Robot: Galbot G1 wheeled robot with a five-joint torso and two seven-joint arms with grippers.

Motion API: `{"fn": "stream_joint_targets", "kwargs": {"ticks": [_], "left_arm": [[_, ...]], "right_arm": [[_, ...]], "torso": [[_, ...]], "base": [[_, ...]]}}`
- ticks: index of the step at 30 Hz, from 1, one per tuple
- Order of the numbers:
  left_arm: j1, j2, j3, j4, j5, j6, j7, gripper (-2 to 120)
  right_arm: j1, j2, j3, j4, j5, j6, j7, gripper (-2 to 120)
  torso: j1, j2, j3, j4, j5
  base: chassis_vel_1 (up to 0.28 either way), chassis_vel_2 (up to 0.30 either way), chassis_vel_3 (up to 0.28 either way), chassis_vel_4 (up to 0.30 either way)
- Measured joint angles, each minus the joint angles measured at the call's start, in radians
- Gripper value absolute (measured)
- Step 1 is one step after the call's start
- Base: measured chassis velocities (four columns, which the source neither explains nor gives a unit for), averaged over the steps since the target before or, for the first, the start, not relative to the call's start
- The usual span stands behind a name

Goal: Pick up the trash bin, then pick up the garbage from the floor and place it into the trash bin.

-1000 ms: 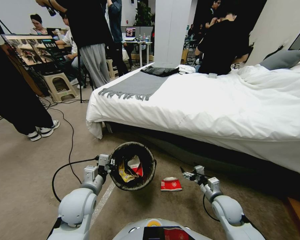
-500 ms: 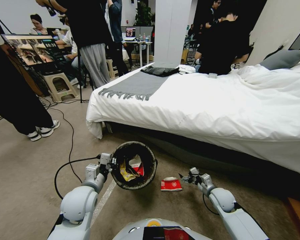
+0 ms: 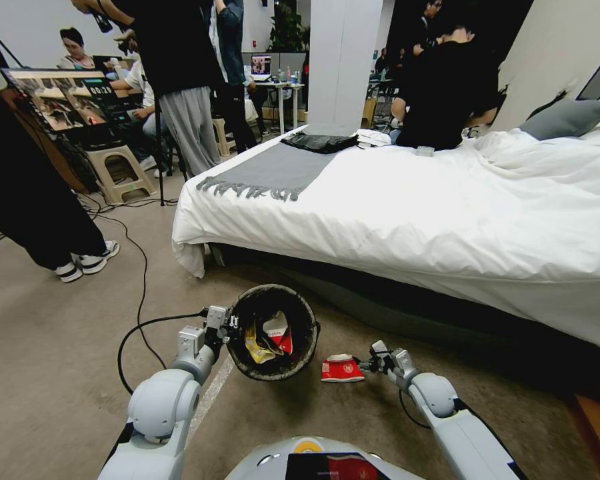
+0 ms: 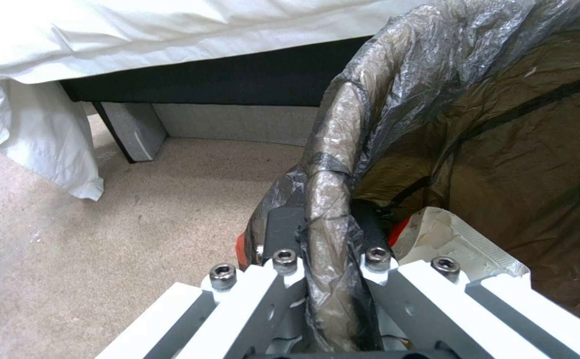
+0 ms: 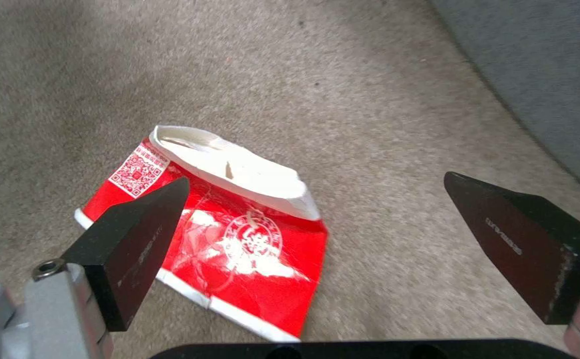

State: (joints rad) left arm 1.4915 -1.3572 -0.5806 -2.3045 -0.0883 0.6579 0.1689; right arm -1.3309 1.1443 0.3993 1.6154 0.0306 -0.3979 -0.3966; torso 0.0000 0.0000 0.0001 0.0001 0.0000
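Right gripper point(image 5: 313, 199) now nearer the flattened red-and-white cup point(image 3: 342, 369), jaws wide, empty; left gripper point(image 4: 327, 239) clamped on trash bin point(image 3: 311, 333) rim.

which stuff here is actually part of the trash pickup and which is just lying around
Part of the job:
- trash bin, rim clamped by the left gripper
- flattened red-and-white cup on the floor
- open right gripper beside that cup
- wrappers in the bin

Just lying about:
- bed
- grey throw
- black cable
- stool
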Motion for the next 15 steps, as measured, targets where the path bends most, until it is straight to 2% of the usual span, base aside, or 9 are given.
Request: {"fn": "stream_joint_targets", "kwargs": {"ticks": [15], "left_arm": [[0.005, 0.002, 0.007, -0.004, 0.004, -0.002, 0.002, 1]], "right_arm": [[0.064, 0.027, -0.085, -0.074, -0.072, 0.014, -0.009, 100]], "torso": [[0.0, 0.0, 0.0, -0.0001, -0.0001]], "base": [[0.0, 0.0, 0.0, 0.0]]}}
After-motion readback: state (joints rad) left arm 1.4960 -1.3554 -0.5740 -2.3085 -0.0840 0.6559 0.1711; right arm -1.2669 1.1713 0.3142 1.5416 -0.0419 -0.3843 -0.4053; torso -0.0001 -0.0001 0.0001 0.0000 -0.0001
